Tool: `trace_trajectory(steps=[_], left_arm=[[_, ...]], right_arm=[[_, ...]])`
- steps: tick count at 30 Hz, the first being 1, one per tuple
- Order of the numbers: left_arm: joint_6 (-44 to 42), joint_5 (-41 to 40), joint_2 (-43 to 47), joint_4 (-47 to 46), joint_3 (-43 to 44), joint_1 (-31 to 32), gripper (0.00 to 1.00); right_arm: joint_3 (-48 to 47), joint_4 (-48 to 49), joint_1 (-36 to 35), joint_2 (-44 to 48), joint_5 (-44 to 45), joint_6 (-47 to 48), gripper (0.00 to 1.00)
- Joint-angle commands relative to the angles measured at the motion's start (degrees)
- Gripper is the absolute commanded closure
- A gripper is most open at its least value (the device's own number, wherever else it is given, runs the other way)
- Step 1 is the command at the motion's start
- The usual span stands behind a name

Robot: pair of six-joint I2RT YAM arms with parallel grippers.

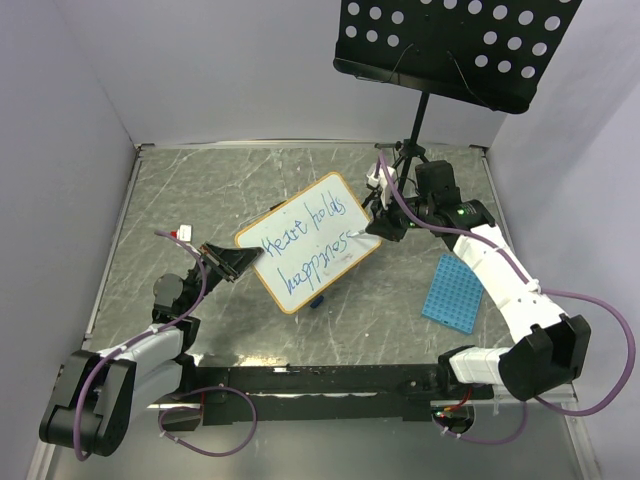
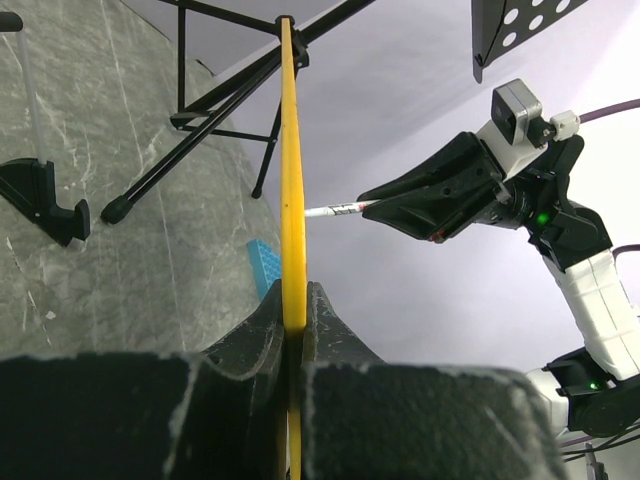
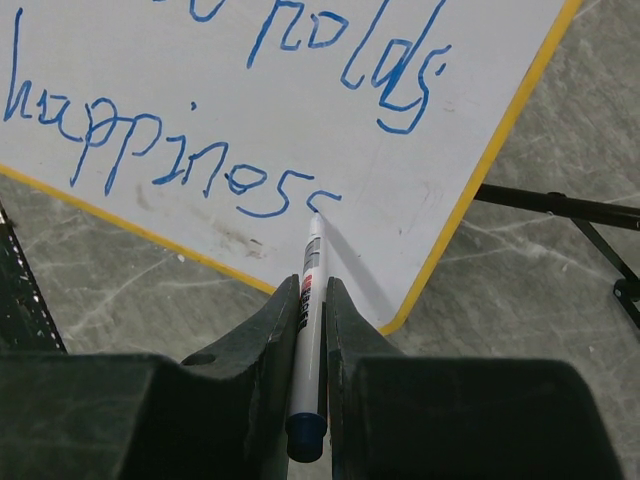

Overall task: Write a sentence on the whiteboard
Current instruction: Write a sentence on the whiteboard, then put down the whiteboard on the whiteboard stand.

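The whiteboard [image 1: 310, 243], white with a tan-orange frame, is held tilted over the middle of the table. My left gripper [image 1: 238, 264] is shut on its left edge; in the left wrist view the board is seen edge-on as a yellow strip [image 2: 291, 170] between the jaws [image 2: 293, 300]. The sentence [image 1: 305, 248] in blue reads "Heart holds happiness". My right gripper [image 1: 385, 222] is shut on a white marker [image 3: 310, 320] with a blue end. Its tip touches the board [image 3: 200, 90] at the end of "happiness" [image 3: 170, 155].
A black perforated music stand [image 1: 450, 45] rises at the back right, its tripod legs [image 1: 405, 155] just behind my right gripper. A blue grid tray [image 1: 452, 292] lies at the right. A small blue object [image 1: 316, 298] lies under the board's near edge.
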State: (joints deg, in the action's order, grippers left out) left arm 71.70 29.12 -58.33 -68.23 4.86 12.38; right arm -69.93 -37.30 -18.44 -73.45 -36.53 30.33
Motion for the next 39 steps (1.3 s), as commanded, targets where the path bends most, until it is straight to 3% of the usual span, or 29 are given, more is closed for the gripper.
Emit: trace_trajectory(steps=[1, 16, 27, 32, 39], left_arm=[[2.39, -0.03, 1.46, -9.03, 1.11, -0.25, 0.99], [2.48, 0.14, 0.67, -9.38, 1.29, -0.25, 0.99], [0.99, 0.76, 1.20, -7.36, 1.99, -0.52, 0.99], [-4.19, 3.21, 6.01, 4.02, 5.50, -2.62, 0.99], [-23.32, 10.86, 10.51, 26.81, 17.96, -10.88, 0.99]], right_arm=[[1.20, -0.49, 0.24, 1.99, 2.25, 0.70, 1.00], [0.50, -3.92, -1.07, 1.82, -2.31, 0.61, 1.00], [-10.39, -6.21, 0.06, 6.65, -13.64, -2.89, 1.00], [-8.13, -3.31, 2.52, 7.88, -19.18, -5.36, 1.00], [-1.27, 1.61, 8.14, 11.22, -24.63, -7.03, 1.00]])
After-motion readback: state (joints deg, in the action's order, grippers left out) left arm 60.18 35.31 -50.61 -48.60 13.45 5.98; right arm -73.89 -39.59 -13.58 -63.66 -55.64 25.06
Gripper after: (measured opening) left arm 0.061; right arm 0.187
